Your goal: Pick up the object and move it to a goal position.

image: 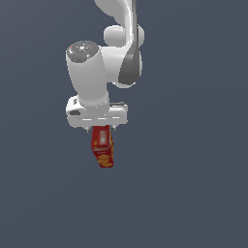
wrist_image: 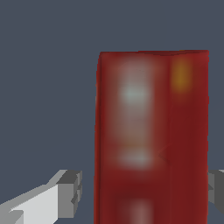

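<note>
Count per kind:
- arm (image: 104,63): 1, white, single unit.
- gripper (image: 99,127): 1, mounted at arm's lower end.
- fingers (wrist_image: 65,194): 2 seen in wrist view, one each side of box.
- red box (image: 102,146): 1, directly under gripper, not touching it.
- pale label patch on box: 1 clear in exterior view; wrist view too blurred to count.

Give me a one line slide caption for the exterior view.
Simulated Panda arm's white end effector positioned over a small red box against a plain dark backdrop.
</note>
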### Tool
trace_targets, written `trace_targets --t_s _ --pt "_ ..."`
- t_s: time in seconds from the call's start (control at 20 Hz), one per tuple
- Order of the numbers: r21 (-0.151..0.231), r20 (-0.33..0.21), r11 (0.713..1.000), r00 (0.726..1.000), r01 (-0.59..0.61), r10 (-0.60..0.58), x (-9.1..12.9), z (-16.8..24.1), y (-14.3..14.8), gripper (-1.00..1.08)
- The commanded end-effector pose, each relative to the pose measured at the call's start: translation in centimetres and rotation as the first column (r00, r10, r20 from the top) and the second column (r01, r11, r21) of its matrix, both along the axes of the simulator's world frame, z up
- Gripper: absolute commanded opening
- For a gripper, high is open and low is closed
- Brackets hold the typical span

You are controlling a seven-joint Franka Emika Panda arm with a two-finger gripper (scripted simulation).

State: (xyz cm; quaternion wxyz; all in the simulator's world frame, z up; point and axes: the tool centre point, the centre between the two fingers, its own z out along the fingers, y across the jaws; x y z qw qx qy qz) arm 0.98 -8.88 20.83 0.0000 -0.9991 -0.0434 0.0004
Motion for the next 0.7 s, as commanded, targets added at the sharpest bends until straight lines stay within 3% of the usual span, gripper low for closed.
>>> trace_targets --t_s 0.0,0.25,0.3,0.65 --pt "0.0 0.001 1.0 1.0 -0.001 0.001 0.0 -0.98 0.01 1.0" --pt "0.0 0.001 1.0 1.0 -0.001 0.001 0.14 -1.62 -0.03 1.0" --pt "0.0 0.001 1.0 1.0 -0.001 0.001 0.14 -1.62 -0.03 -1.0" --pt "0.0 0.001 1.0 1.0 -0.001 0.001 0.14 -1.62 -0.03 -1.0"
